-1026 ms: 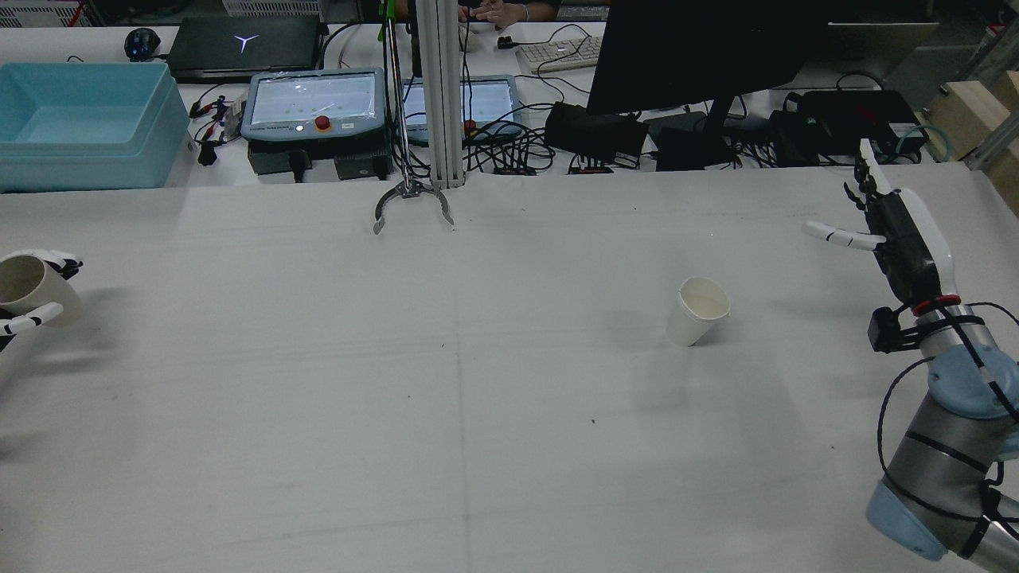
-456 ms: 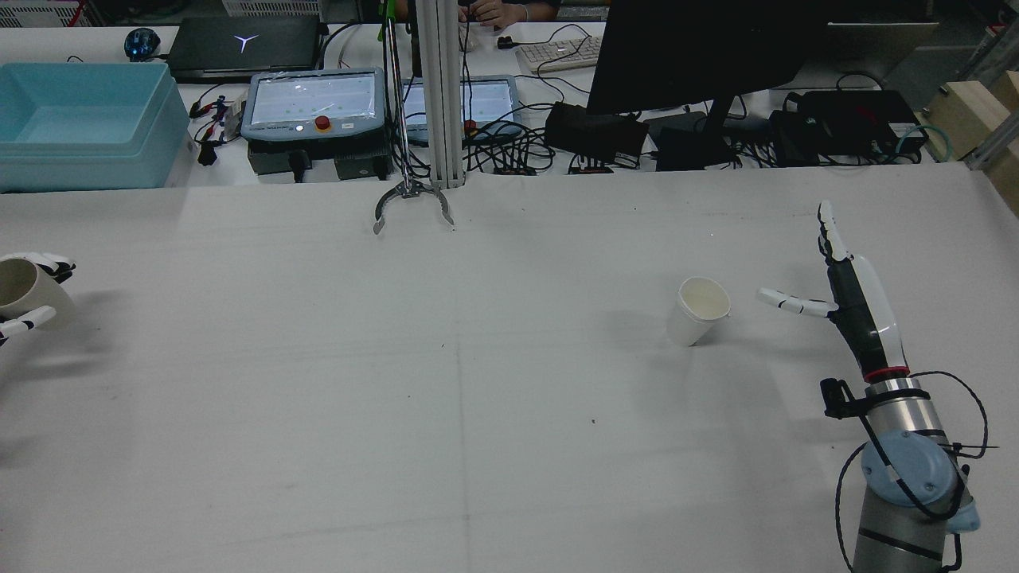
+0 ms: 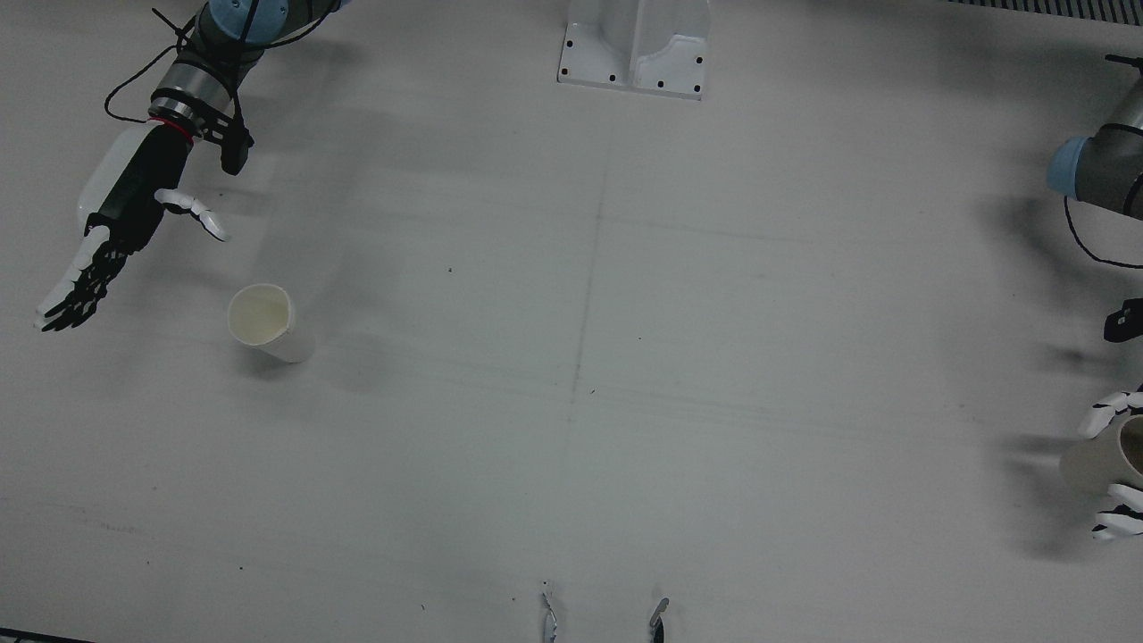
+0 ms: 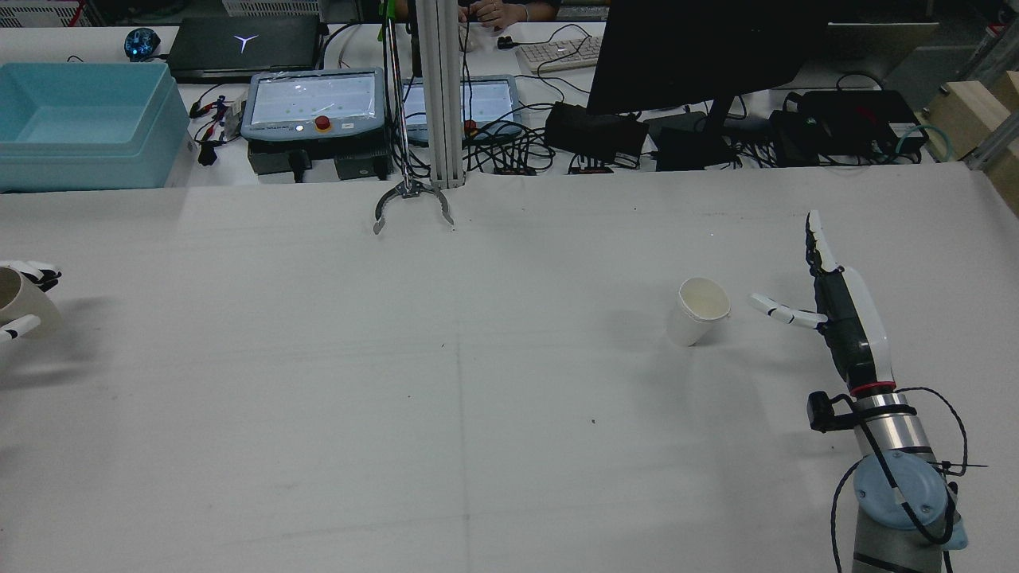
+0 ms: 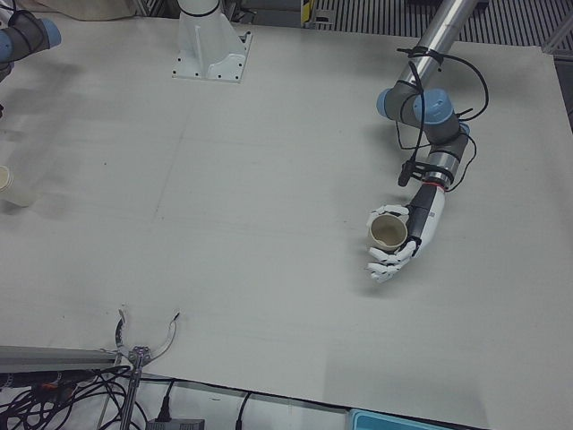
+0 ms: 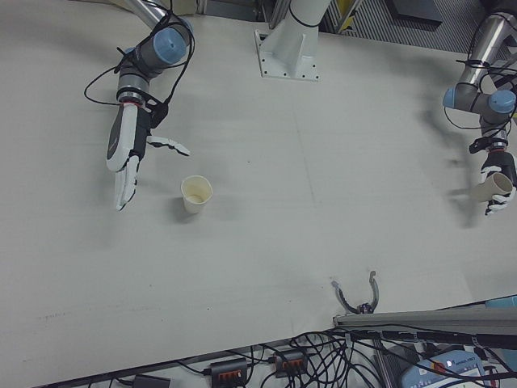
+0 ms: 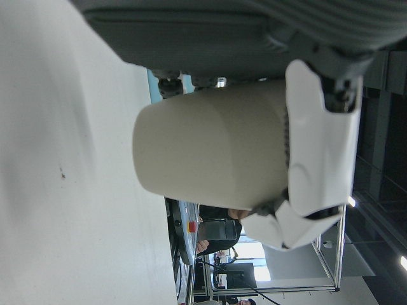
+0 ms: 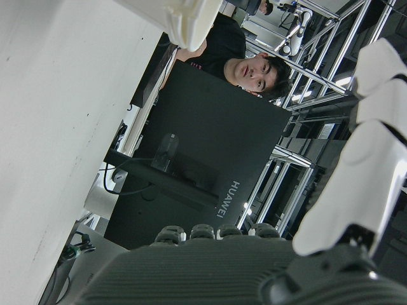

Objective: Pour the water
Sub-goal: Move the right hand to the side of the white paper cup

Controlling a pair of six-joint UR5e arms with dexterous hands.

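A smooth tapered paper cup [image 4: 698, 310] stands on the matte white desk [image 4: 446, 382]; beside it, the right hand [image 4: 828, 306] is spread. The left hand [image 5: 407, 237] grips another cup [image 5: 389, 230].

both arms are showing silver-grey tubes with pale blue joint caps, and black cables are looping loosely along them. the right hand [image 4: 836, 310] and the left hand [image 5: 407, 237] are wearing white shells over black insides (a thin red ring is marking each wrist).
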